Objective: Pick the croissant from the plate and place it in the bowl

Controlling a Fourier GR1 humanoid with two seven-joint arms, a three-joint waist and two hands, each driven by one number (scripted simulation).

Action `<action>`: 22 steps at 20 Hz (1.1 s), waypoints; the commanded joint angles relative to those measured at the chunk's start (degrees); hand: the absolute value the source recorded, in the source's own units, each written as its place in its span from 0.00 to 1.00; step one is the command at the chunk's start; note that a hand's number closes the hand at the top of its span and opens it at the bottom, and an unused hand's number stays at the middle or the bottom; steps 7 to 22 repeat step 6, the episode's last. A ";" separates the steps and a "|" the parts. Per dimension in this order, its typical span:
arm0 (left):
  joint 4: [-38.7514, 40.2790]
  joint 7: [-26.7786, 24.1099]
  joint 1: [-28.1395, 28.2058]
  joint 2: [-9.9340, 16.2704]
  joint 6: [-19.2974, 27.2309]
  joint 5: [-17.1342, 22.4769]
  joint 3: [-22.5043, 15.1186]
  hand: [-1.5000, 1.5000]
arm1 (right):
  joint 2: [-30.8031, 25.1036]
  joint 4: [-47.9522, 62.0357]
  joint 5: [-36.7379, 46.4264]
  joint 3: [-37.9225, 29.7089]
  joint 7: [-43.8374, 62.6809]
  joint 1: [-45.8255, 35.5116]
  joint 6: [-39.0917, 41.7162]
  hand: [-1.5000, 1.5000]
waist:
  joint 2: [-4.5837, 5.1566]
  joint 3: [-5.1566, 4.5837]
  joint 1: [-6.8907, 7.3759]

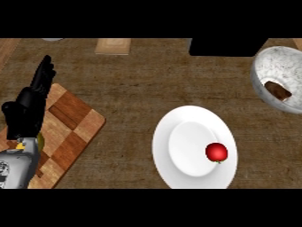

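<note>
Brown and glossy, the small croissant point(279, 91) already lay inside the speckled grey-white bowl point(280, 66) at the upper right of the frame, low against the bowl's inner wall, its long axis running from upper left to lower right. Nothing gripped it. Below and to the left of the bowl sat the round white plate point(179, 175), carrying only a red apple-like fruit point(216, 152) on its right side, so the placing looked done, judging by how things lay. No right hand showed anywhere. Only the black left hand point(28, 111) appeared, far across at the left of the frame, resting upright over the checkered wooden cutting board point(75, 128), fingers straight and relaxed, holding nothing. It stood well apart from the bowl. All this lay on the dark brown woven-looking countertop point(133, 84).
</note>
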 commanded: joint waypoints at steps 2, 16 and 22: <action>-1.05 2.15 -0.97 0.01 -0.03 -0.13 0.22 0.50 | -0.47 -1.03 -0.56 0.43 -9.72 5.13 9.04 0.00 | -0.26 0.02 -0.58; 2.82 -0.51 -1.62 -0.23 -0.62 0.16 0.82 0.50 | -0.33 -1.75 -1.28 0.82 -8.43 4.87 10.16 0.00 | -0.01 -0.01 -0.76; 2.82 -0.51 -1.62 -0.23 -0.62 0.16 0.82 0.50 | -0.33 -1.75 -1.28 0.82 -8.43 4.87 10.16 0.00 | -0.01 -0.01 -0.76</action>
